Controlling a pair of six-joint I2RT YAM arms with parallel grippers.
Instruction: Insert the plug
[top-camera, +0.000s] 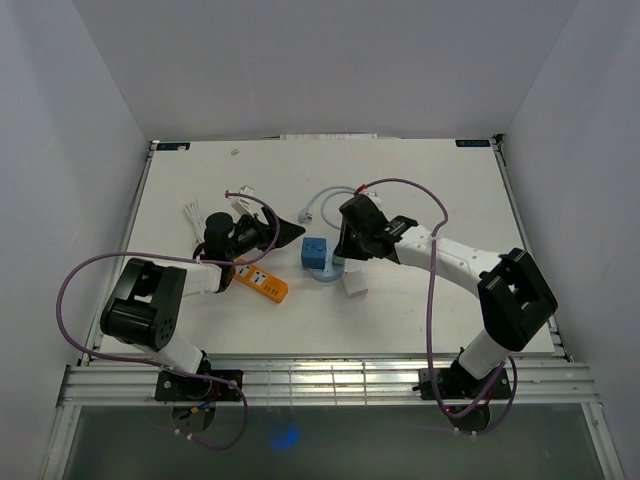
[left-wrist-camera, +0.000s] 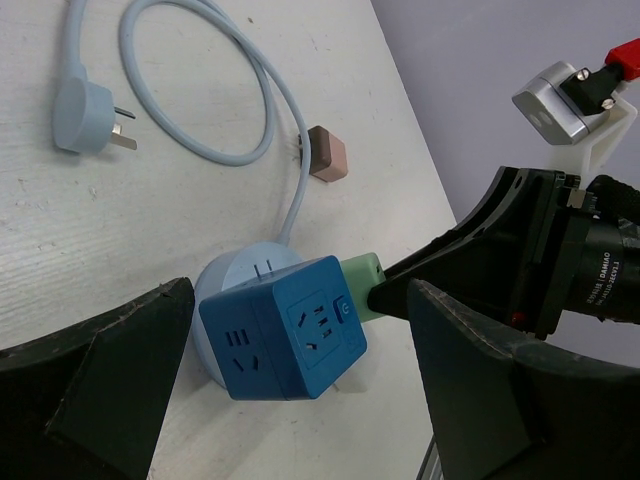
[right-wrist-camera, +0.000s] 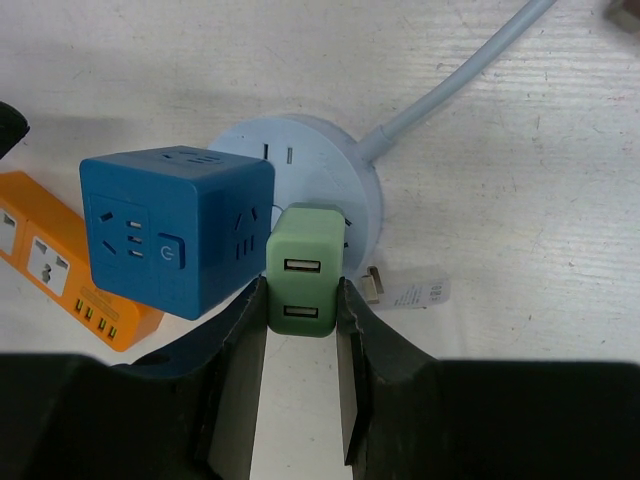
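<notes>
My right gripper (right-wrist-camera: 302, 300) is shut on a pale green plug block (right-wrist-camera: 305, 270) with two USB ports. It holds the block against the round light-blue socket (right-wrist-camera: 300, 160), right beside the blue cube socket (right-wrist-camera: 175, 235) that stands on it. The block's prongs are hidden. In the left wrist view the green block (left-wrist-camera: 362, 285) shows behind the cube (left-wrist-camera: 285, 340). My left gripper (left-wrist-camera: 300, 300) is open and empty, its jaws spread wide just short of the cube. From above, both grippers, left (top-camera: 295, 228) and right (top-camera: 340, 255), flank the cube (top-camera: 315, 250).
An orange power strip (top-camera: 262, 283) lies left of the cube, under my left arm. A white adapter (top-camera: 354, 285) lies near the round socket. The socket's light-blue cable and plug (left-wrist-camera: 85, 105) curl behind it, with a brown adapter (left-wrist-camera: 327, 153) beside.
</notes>
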